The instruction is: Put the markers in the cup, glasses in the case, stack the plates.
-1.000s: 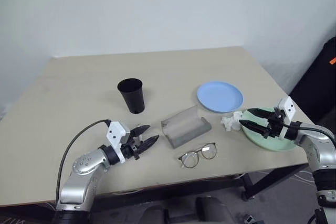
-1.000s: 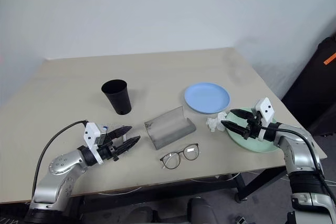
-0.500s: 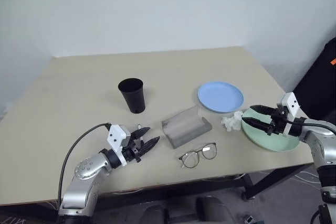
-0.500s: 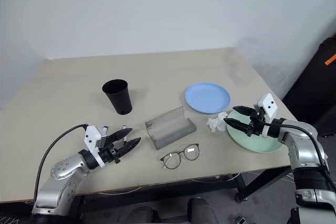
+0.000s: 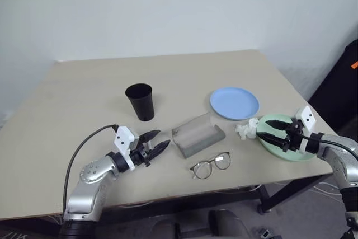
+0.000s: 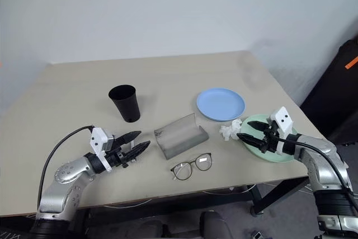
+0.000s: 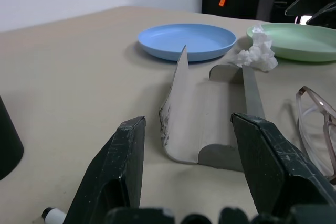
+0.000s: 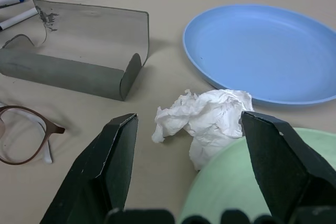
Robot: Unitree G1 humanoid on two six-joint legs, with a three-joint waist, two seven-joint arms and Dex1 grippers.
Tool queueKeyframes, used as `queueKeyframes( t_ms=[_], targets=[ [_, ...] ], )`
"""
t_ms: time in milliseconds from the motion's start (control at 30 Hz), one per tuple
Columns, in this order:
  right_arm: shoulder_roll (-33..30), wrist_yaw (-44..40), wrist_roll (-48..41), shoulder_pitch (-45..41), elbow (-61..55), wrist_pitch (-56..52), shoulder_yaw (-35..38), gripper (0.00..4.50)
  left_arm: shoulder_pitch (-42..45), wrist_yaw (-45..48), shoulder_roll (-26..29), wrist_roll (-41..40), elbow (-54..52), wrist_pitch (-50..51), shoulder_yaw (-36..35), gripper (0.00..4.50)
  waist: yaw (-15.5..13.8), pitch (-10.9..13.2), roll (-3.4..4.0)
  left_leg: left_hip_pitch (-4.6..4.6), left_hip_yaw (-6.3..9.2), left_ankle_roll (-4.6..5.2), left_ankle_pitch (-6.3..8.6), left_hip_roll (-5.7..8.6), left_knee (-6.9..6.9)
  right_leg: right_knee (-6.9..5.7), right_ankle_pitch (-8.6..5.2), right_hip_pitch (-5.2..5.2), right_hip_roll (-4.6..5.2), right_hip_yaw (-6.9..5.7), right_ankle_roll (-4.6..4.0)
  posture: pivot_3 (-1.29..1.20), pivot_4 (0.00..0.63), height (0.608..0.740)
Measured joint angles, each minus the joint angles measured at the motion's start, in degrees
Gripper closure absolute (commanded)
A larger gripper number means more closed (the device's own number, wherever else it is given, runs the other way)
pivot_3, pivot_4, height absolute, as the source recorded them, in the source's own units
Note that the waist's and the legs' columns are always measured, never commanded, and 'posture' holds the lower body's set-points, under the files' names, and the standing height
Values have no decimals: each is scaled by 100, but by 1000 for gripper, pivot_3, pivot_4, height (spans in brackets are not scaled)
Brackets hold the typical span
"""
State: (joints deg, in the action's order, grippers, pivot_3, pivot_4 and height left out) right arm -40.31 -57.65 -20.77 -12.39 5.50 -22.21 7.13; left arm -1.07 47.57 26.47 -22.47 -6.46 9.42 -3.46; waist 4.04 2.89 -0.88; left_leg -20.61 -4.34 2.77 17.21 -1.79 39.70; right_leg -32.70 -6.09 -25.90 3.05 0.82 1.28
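The black cup (image 5: 140,101) stands upright at mid-table. In front of it the grey case (image 5: 197,134) lies open, with the glasses (image 5: 211,165) nearer the front edge. The blue plate (image 5: 235,103) and green plate (image 5: 288,144) lie apart on the right. Two markers (image 8: 18,18) lie flat beside my left gripper (image 5: 161,139), which is open and level, pointing at the case (image 7: 205,124); one marker end (image 7: 52,214) shows by its finger. My right gripper (image 5: 262,129) is open and empty over the green plate's near rim, aimed at the tissue.
A crumpled white tissue (image 5: 246,129) lies between the green plate, the blue plate and the case. The table's front edge (image 5: 224,191) runs just below the glasses, and its right edge is close behind the green plate. A dark object (image 5: 341,88) stands off the right side.
My right gripper has tipped slightly downward over the green plate's rim. The left gripper has barely shifted, and nothing on the table has moved.
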Motion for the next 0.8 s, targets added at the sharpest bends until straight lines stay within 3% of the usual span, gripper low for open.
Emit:
queueKeyframes(
  t_ms=[800],
  targets=[
    [-1550,-730,874,-534,-12,-1648,-1607,1101,310,101,-33,35,183,-1,232,1795,1,2,-4,-3,-2,0,0,1,2,0,0,-7,0,-1,0,0,0,740]
  ],
)
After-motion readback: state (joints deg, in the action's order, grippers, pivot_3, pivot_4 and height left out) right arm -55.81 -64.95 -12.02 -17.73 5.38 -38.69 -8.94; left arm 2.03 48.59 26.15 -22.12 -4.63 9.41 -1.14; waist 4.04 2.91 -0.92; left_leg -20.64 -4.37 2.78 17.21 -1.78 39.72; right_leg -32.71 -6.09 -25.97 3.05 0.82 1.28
